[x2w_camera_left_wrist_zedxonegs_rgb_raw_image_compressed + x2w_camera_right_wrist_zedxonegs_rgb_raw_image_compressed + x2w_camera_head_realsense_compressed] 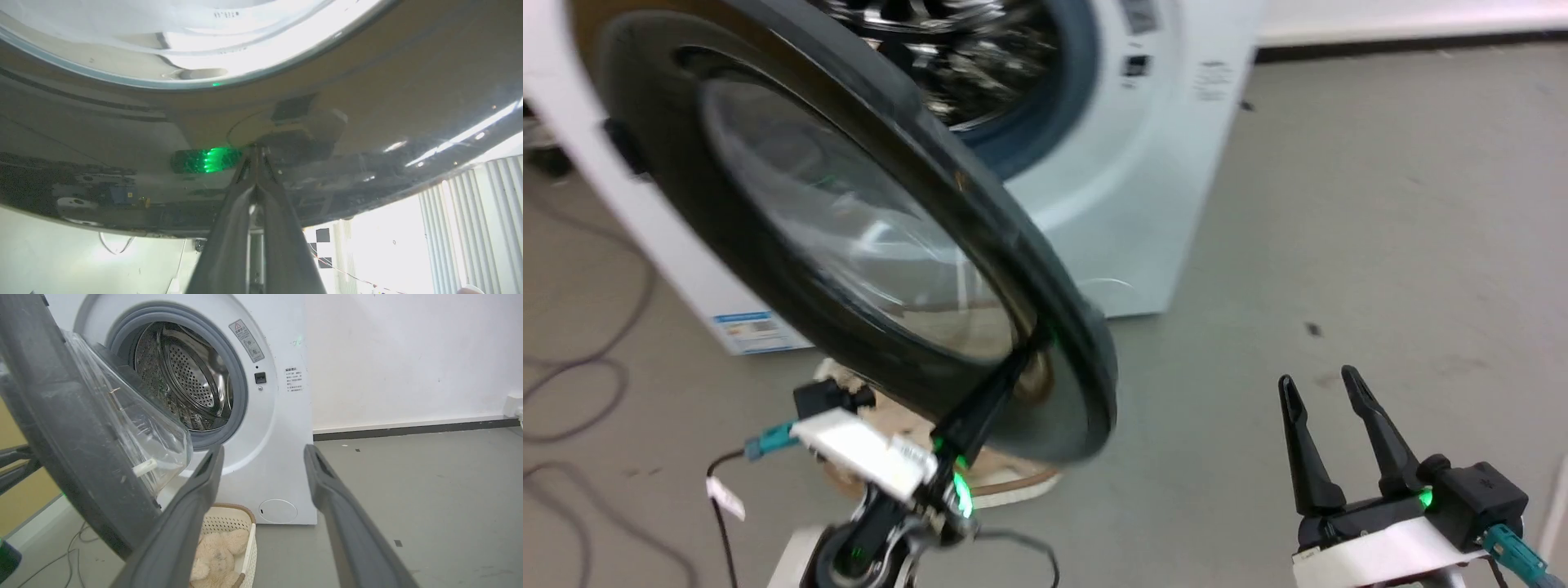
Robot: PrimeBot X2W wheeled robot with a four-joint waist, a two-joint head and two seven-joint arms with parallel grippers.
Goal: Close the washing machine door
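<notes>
Slippage possible: left gripper (1031, 347), fingers closed, presses the glossy black-rimmed round glass door (849, 220) near its edge; right gripper (1319, 382) gapes open.

Half-open washing machine door (61, 428)

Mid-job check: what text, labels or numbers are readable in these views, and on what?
No text can be read.
Warning sticker on the washing machine front: triangle sign, words too small.
Printed block beside it: too small.
Blue label low on the front: blurred.
</notes>
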